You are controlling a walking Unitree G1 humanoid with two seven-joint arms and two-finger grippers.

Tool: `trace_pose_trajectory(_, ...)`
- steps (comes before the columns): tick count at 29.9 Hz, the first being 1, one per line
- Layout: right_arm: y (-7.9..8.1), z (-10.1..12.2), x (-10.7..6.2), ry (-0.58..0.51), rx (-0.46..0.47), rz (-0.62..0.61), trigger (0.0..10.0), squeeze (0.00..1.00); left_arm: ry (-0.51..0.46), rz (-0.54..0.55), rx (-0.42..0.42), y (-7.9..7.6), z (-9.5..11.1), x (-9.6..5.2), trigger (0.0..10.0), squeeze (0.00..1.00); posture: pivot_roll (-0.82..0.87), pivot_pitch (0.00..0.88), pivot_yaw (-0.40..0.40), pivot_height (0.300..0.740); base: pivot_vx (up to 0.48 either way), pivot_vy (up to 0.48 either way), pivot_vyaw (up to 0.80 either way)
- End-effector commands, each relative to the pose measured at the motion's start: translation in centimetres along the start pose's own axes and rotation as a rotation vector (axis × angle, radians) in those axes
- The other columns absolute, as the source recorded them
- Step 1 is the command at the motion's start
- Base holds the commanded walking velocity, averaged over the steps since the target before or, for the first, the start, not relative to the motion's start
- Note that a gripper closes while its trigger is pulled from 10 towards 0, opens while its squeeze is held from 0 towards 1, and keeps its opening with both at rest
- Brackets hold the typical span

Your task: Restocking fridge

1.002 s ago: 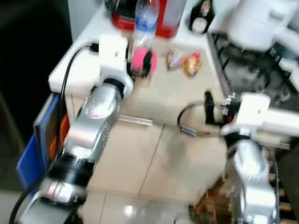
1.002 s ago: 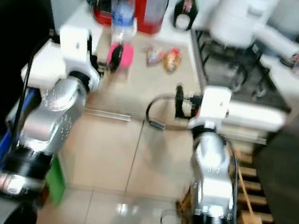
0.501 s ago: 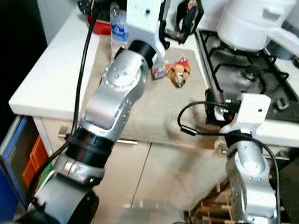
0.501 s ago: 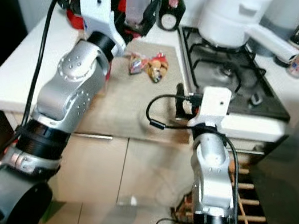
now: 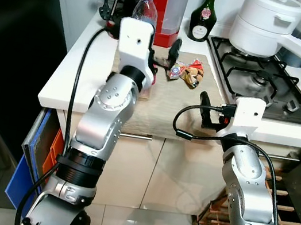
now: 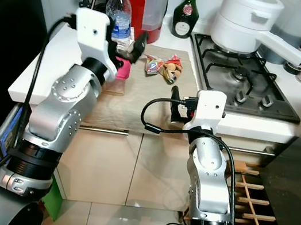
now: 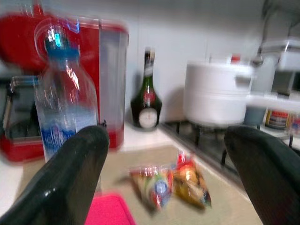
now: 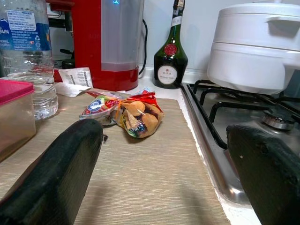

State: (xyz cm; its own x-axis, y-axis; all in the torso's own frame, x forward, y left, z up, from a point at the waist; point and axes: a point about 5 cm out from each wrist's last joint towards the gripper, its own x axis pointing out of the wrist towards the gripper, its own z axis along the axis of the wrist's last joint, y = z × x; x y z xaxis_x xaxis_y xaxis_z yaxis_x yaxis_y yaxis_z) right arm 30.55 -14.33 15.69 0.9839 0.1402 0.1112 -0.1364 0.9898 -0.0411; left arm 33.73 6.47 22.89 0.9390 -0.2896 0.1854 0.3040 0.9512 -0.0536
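Nearest, the right gripper [image 6: 174,102] hangs at the near edge of the white counter [image 5: 76,73], just left of the gas hob [image 5: 266,86]. Its two black fingers [image 8: 56,173] stand wide apart with nothing between them, over the beige mat [image 5: 170,101] that covers the middle of the counter.

Further in, the left gripper [image 5: 169,54] is raised over the mat's left part, its fingers [image 7: 61,178] also spread wide and empty. Just under and beside its wrist sits a box with a pink lid [image 6: 122,71]; the head views hide most of it behind the arm, while the right wrist view shows its clear wall [image 8: 16,117] at the mat's left side.

Beyond the spread fingers of both grippers lie two snack packets [image 5: 187,71], touching each other on the far part of the mat. Left of them, at the far left of the counter, stands a water bottle [image 6: 119,16] with a blue cap, upright, in front of a red coffee machine [image 5: 164,4]. A paper slip [image 8: 75,77] lies at the machine's foot, plain in the right wrist view. A dark green bottle [image 5: 202,19] stands right of the machine, and a white pot [image 5: 265,25] sits on the hob's far burner.

The mat between packets and near edge is open. Left of the counter is a dark surface [image 5: 9,53]; below, a blue crate [image 5: 27,166].
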Motion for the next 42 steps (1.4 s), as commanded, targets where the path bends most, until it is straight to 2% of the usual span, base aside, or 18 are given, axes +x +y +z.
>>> trace_pose_trajectory(1,0.2,0.4,-0.1,-0.009,-0.006,0.006,10.0,0.0,0.074,0.045,-0.027,0.3,-0.7,-0.1,10.0,0.0,-0.05,0.0,0.006,0.74,0.0,0.0,0.0)
trace_pose_trajectory(6,0.3,0.3,-0.3,-0.003,-0.006,0.012,10.0,0.0,0.118,0.095,-0.047,0.5,-1.1,0.0,10.0,0.0,-0.05,0.0,0.003,0.74,0.0,0.0,0.0)
trace_pose_trajectory(8,0.3,0.2,-0.3,0.001,-0.008,0.016,10.0,0.0,0.144,0.105,-0.073,0.0,-1.2,0.1,10.0,0.0,-0.06,0.0,0.002,0.74,0.0,0.0,0.0)
trace_pose_trajectory(12,0.3,0.3,-0.4,0.003,-0.011,0.018,10.0,0.0,0.172,0.126,-0.096,-0.1,-1.3,0.1,10.0,0.0,-0.06,0.0,0.003,0.74,0.0,0.0,0.0)
trace_pose_trajectory(17,0.3,0.2,-0.5,0.004,-0.014,0.018,10.0,0.0,0.181,0.112,-0.108,-0.4,-1.2,0.3,10.0,0.0,-0.06,0.0,0.006,0.74,0.0,0.0,0.0)
trace_pose_trajectory(18,0.2,0.2,-0.5,0.004,-0.014,0.016,10.0,0.0,0.183,0.083,-0.119,-1.0,-1.0,0.4,10.0,0.0,-0.06,0.0,0.006,0.74,0.0,0.0,0.0)
trace_pose_trajectory(27,0.3,0.3,-0.5,0.007,-0.016,0.017,10.0,0.0,0.225,0.098,-0.096,-1.0,-1.1,0.5,10.0,0.0,-0.06,0.0,0.007,0.74,0.0,0.0,0.0)
trace_pose_trajectory(42,0.4,0.1,-0.3,0.011,-0.021,0.027,10.0,0.0,0.283,0.106,-0.107,-1.0,-1.9,0.5,10.0,0.0,-0.07,0.0,0.003,0.74,0.0,0.0,0.0)
